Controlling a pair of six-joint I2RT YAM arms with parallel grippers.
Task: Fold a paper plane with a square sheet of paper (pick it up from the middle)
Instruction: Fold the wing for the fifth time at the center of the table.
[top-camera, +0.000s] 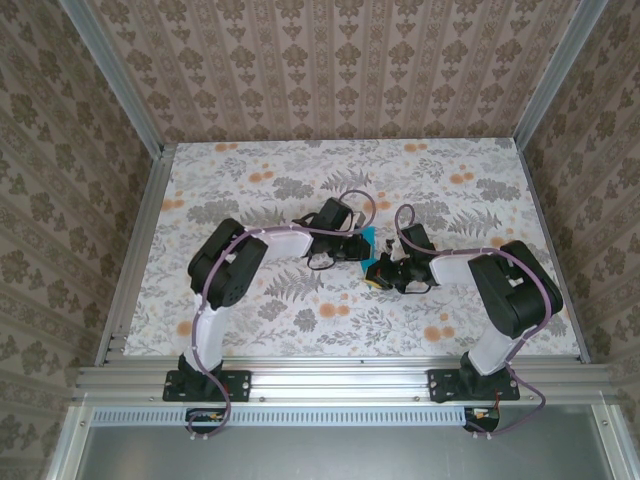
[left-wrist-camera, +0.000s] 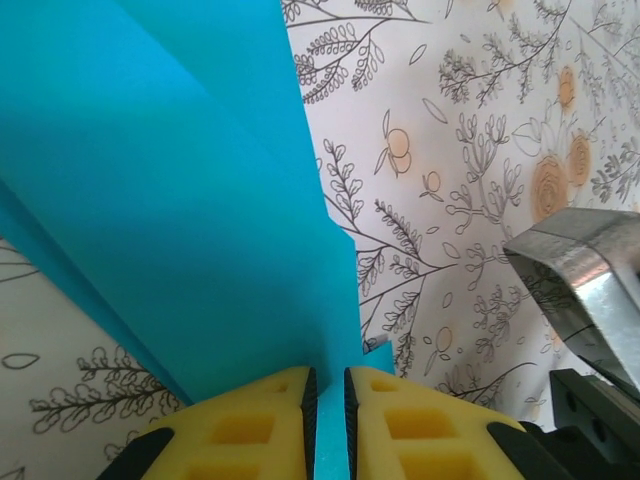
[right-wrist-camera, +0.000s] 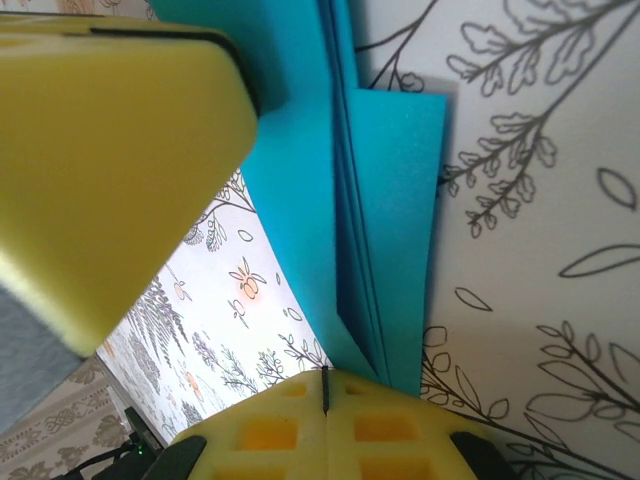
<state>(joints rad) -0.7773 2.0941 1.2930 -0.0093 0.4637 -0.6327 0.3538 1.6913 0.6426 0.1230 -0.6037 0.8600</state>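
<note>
Overhead looks down — wrist views (close-up) share the paper (left-wrist-camera: 180, 200).

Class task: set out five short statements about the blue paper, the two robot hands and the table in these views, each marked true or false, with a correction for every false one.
1. The paper is cyan-blue and shows folded layers. True.
2. The left hand is wide open. False: it is shut on the paper.
3. The table is plain white. False: it has a floral print.
4. The right hand has its fingers shut together. True.
5. The paper lies in a far corner of the table. False: it is between the two hands, near the table's middle.
</note>
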